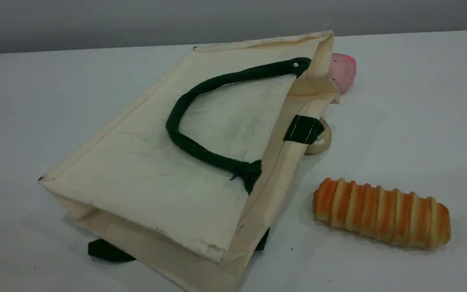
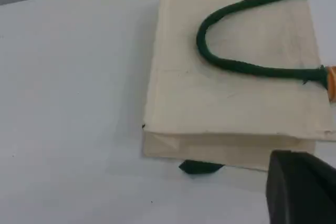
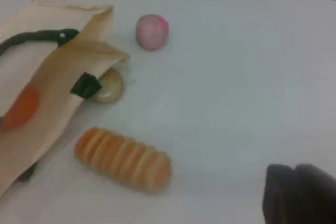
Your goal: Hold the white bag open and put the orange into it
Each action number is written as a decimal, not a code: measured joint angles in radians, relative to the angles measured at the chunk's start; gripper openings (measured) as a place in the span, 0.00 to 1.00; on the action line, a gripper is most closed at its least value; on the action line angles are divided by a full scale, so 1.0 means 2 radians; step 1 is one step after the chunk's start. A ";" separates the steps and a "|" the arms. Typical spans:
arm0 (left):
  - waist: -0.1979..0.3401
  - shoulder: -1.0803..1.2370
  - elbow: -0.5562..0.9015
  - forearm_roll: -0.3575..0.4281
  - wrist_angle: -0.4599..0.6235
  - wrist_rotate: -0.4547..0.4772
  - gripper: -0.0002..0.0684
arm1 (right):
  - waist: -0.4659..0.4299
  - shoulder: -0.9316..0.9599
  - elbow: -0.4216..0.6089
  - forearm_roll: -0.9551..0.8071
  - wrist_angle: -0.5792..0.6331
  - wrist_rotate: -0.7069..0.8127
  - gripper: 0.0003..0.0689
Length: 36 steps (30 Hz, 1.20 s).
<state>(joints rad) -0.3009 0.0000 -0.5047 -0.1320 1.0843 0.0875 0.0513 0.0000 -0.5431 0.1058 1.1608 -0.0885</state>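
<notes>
The white bag lies flat on its side on the table, its dark green handle resting on the upper panel and its mouth facing right. In the right wrist view the orange shows as a bright orange shape inside the bag at its mouth; the scene view hides it. Neither arm appears in the scene view. My left gripper shows only a dark tip at the bottom right, above the table in front of the bag's bottom edge. My right gripper hangs over bare table, right of the bag.
A striped orange-and-cream bread loaf lies right of the bag's mouth. A beige ball sits against the mouth beside a green strap tab. A pink ball rests at the bag's far corner. The table's far edge runs behind the bag.
</notes>
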 joint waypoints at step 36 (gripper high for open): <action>0.199 0.000 0.000 -0.004 0.000 0.001 0.08 | -0.050 0.000 -0.001 0.000 0.000 0.000 0.12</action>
<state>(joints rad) 0.0974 0.0000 -0.5055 -0.1409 1.0851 0.0887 -0.0495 0.0000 -0.5460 0.1058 1.1608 -0.0885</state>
